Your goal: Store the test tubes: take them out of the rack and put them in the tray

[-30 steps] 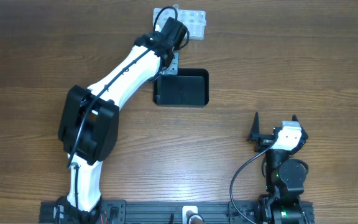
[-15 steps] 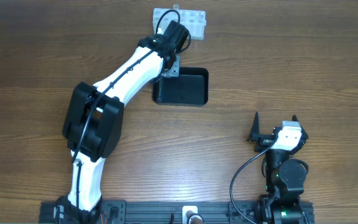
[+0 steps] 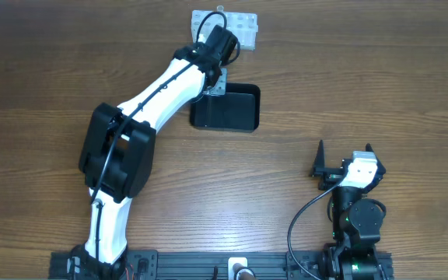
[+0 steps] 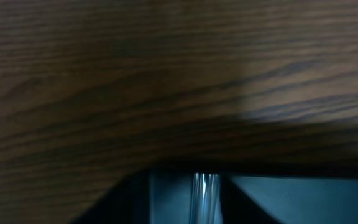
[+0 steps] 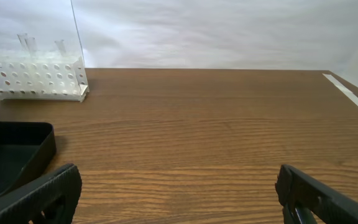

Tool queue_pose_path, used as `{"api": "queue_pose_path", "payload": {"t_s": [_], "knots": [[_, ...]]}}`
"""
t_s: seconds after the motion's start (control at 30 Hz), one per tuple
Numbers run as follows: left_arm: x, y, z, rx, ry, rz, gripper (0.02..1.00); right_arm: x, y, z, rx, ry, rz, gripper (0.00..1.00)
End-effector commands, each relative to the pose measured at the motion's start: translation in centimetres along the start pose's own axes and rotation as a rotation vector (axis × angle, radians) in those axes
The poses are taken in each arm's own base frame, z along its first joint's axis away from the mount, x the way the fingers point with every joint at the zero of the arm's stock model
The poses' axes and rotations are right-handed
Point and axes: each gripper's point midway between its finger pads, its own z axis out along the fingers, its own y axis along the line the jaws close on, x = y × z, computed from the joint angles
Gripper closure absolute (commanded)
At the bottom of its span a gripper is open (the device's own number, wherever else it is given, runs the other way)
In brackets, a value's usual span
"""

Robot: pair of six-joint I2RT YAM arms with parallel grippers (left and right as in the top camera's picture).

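One clear glass test tube (image 4: 205, 200) sits pinched between the dark fingers of the left gripper (image 4: 194, 186). Its wall shows as a bright streak low in the wrist view, below the brown wood grain of the table (image 4: 179, 74). From above, the left arm reaches far up the table. Its wrist hangs between the white perforated plastic rack (image 3: 238, 27) and the shallow black rectangular tray (image 3: 236, 113), at the tray's left corner nearest the rack. Whether the tube is already over the tray floor or over bare wood I cannot tell.

The right gripper (image 5: 179, 199) rests near its own base, well apart from rack and tray, with its fingers spread wide and holding nothing. Its camera looks across to the rack, where a few upright tubes (image 5: 27, 42) poke out of the top holes, so the task looks far from finished.

Such a tube is likely light, stiff and brittle, and its smooth round wall gives the pads little friction. A firm squeeze risks cracking it, while a slack one could let it slide or swing between the fingers. The best hold is probably across the cylinder, on the stretch that stands proud of the rack. It should then be drawn straight up along the hole, so the glass is not levered against the plastic. Release ought to be low over the tray floor, since a dropped tube may chip and a round one will roll towards the tray wall.
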Motion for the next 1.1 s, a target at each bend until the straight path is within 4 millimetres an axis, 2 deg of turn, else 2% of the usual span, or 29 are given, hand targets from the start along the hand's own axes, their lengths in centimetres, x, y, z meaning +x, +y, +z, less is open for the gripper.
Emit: {"api": "queue_pose_path", "payload": {"t_s": [0.03, 0.1, 0.2, 0.43, 0.5, 0.7, 0.77, 0.87, 1.1], "knots": [[-4.0, 0.0, -5.5, 0.028, -0.176, -0.032, 0.443, 0.2, -0.1, 0.0, 0.01, 0.002, -0.002, 0.009], [-5.7, 0.5, -7.2, 0.019, -0.257, -0.057, 0.439, 0.2, -0.1, 0.0, 0.01, 0.002, -0.002, 0.007], [-8.9, 1.7, -9.3, -0.035, -0.407, -0.111, 0.378, 0.2, -0.1, 0.0, 0.01, 0.002, -0.002, 0.007], [-14.3, 1.9, -11.2, -0.051, -0.637, -0.055, 0.375, 0.2, -0.1, 0.0, 0.01, 0.002, -0.002, 0.009], [-15.9, 1.7, -10.7, -0.022, -0.688, -0.027, 0.375, 0.2, -0.1, 0.0, 0.01, 0.002, -0.002, 0.009], [-17.8, 1.8, -7.8, 0.074, -0.725, 0.016, 0.371, 0.2, -0.1, 0.0, 0.01, 0.002, -0.002, 0.007], [-18.3, 1.3, -5.9, 0.13, -0.735, 0.062, 0.367, 0.2, -0.1, 0.0, 0.01, 0.002, -0.002, 0.007], [-18.5, 0.8, -4.4, 0.163, -0.748, 0.101, 0.362, 0.2, -0.1, 0.0, 0.01, 0.002, -0.002, 0.007], [-19.0, -0.3, -2.6, 0.192, -0.798, 0.156, 0.362, 0.2, -0.1, 0.0, 0.01, 0.002, -0.002, 0.009]]}}
